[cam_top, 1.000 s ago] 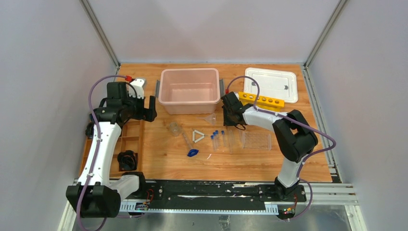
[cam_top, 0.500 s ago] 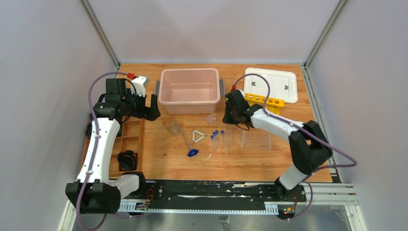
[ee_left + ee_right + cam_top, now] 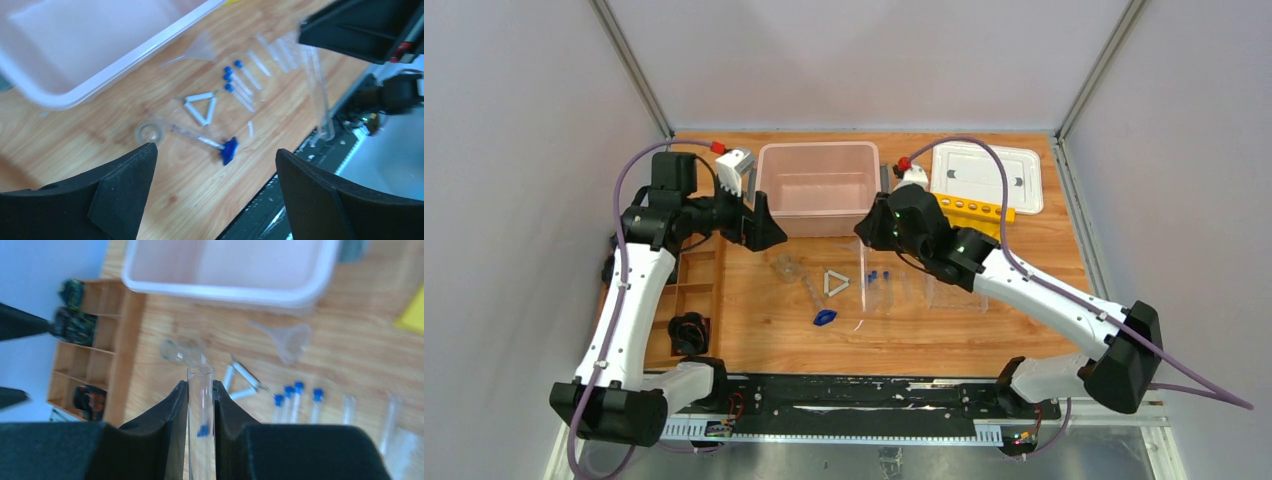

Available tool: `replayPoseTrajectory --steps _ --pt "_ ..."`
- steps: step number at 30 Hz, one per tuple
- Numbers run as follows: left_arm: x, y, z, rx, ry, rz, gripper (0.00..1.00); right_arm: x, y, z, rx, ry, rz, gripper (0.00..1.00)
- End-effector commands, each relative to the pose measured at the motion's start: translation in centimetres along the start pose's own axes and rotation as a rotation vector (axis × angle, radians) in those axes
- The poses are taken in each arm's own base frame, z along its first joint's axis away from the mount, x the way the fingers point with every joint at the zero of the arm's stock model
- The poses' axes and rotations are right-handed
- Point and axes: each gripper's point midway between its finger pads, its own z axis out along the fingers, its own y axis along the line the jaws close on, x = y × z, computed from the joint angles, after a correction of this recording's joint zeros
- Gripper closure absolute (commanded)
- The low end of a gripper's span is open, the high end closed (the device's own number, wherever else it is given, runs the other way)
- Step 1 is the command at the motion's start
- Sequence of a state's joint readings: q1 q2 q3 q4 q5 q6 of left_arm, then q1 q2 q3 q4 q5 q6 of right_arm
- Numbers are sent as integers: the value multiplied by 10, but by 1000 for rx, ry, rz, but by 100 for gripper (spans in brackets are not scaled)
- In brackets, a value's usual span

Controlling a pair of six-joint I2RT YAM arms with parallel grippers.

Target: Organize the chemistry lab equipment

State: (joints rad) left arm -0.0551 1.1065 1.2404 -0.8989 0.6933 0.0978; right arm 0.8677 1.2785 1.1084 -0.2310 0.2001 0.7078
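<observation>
My right gripper (image 3: 200, 386) is shut on a clear uncapped tube (image 3: 200, 377), held above the table in front of the pink bin (image 3: 817, 215); the same tube (image 3: 320, 90) shows in the left wrist view. Below lie four blue-capped tubes (image 3: 295, 395), a white triangle (image 3: 240, 382), a funnel (image 3: 292, 340), a beaker (image 3: 180, 351) and a blue clip (image 3: 229, 149). My left gripper (image 3: 759, 228) hangs open and empty by the bin's front left corner. The yellow rack (image 3: 979, 209) and the clear rack (image 3: 954, 292) sit to the right.
A white lid (image 3: 984, 175) lies at the back right. A wooden compartment tray (image 3: 694, 290) with a black object in it runs along the left edge. More clear tubes (image 3: 902, 290) lie beside the capped ones.
My right arm has swung left and stretched out, carrying the clear tube from near the yellow rack to the bin's front. The left gripper has moved right towards the bin.
</observation>
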Motion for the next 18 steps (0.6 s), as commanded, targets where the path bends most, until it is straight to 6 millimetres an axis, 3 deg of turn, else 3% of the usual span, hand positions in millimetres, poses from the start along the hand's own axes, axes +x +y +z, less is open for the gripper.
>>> replayPoseTrajectory --steps 1,8,18 --pt "-25 -51 -1 186 -24 17 6 -62 66 -13 -104 -177 -20 100" --pt "-31 -79 -3 287 -14 -1 6 -99 119 -7 -166 -294 -15 100" --pt "-18 -91 4 342 32 -2 14 -108 158 -4 -239 -332 30 100"
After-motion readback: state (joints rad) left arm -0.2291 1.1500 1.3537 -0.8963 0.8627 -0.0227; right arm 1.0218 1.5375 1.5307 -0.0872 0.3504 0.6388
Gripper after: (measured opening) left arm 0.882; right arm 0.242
